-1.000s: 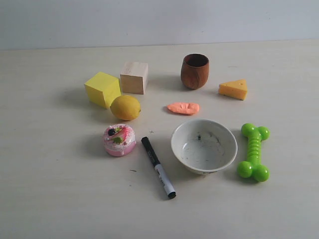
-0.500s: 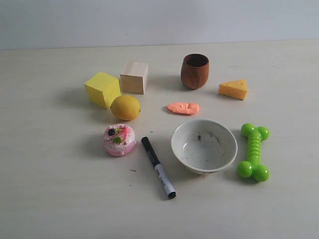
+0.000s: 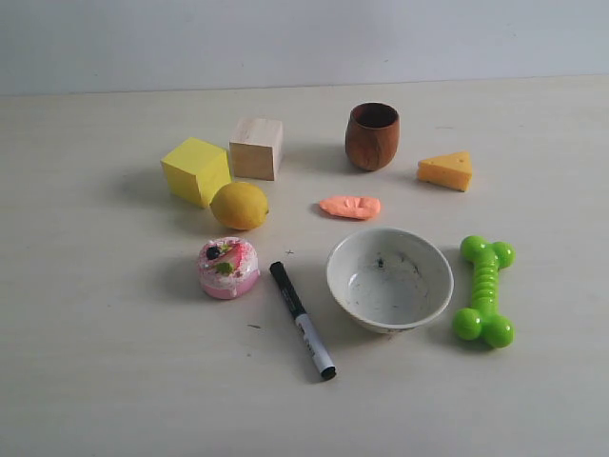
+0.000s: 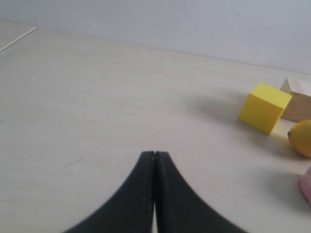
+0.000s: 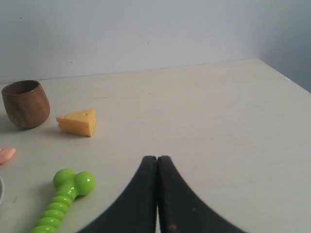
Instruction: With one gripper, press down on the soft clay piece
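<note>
The soft clay piece (image 3: 350, 207), a flat salmon-orange lump, lies on the table between the wooden cup (image 3: 372, 136) and the white bowl (image 3: 389, 279). One end of the soft clay piece (image 5: 7, 154) shows at the edge of the right wrist view. Neither gripper appears in the exterior view. My left gripper (image 4: 155, 154) is shut with nothing in it, over bare table well away from the clay. My right gripper (image 5: 157, 158) is also shut and empty, off to the side of the green bone.
A yellow cube (image 3: 196, 170), a wooden block (image 3: 257, 148), a lemon (image 3: 239, 205) and a pink cake toy (image 3: 228, 268) stand left of the clay. A black marker (image 3: 302, 319) lies beside the bowl. The cheese wedge (image 3: 446, 170) and green bone toy (image 3: 483, 290) are to the right.
</note>
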